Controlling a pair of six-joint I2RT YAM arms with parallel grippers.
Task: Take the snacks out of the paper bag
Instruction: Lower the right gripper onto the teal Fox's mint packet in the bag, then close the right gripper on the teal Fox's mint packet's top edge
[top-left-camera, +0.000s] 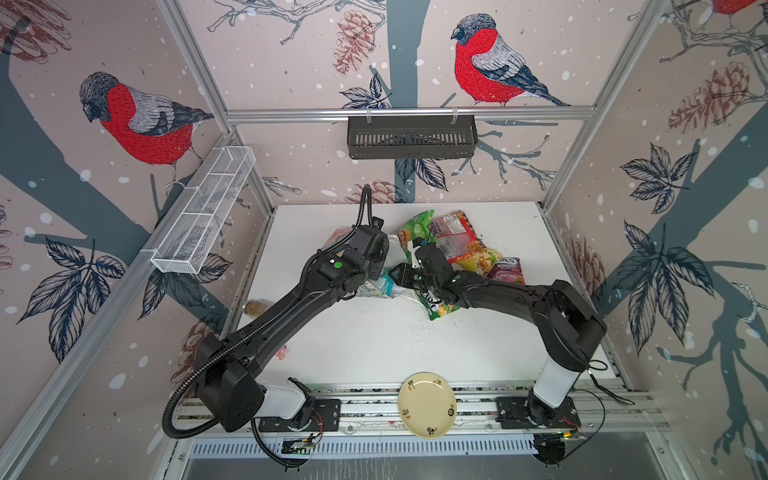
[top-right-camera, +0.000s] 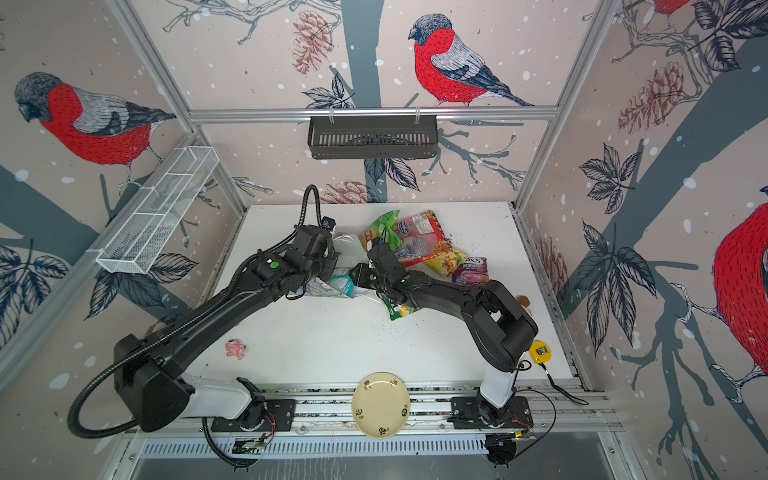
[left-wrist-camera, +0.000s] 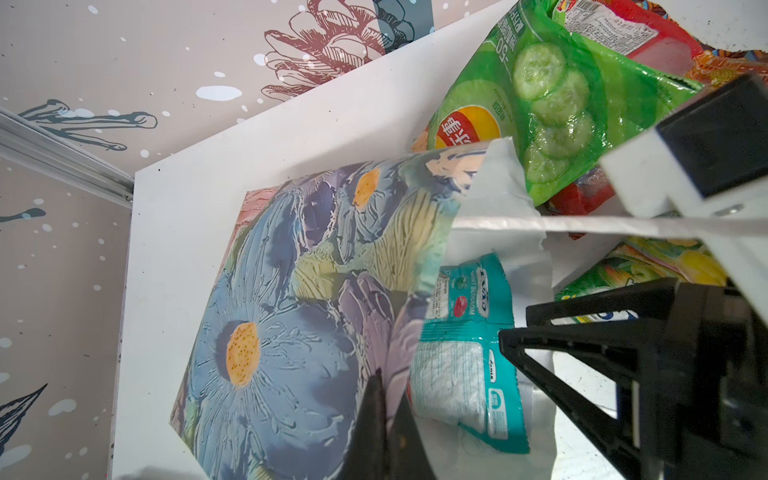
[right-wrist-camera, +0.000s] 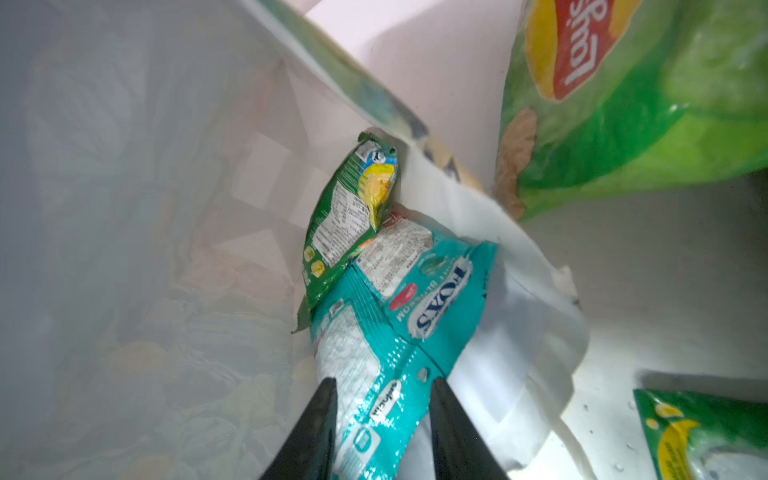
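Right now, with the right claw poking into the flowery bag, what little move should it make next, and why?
Probably reach further in, close the right gripper on the teal FOX'S packet and draw it out. Its jaws stand open just short of that packet at the mouth of the paper bag, which the left gripper pinches by its wall. A green packet lies deeper inside.

In both top views the left arm (top-left-camera: 291, 307) hides most of the paper bag (top-left-camera: 392, 251). The right wrist view's edge cuts off a green packet (right-wrist-camera: 706, 436), and the bag's near wall is blurred.
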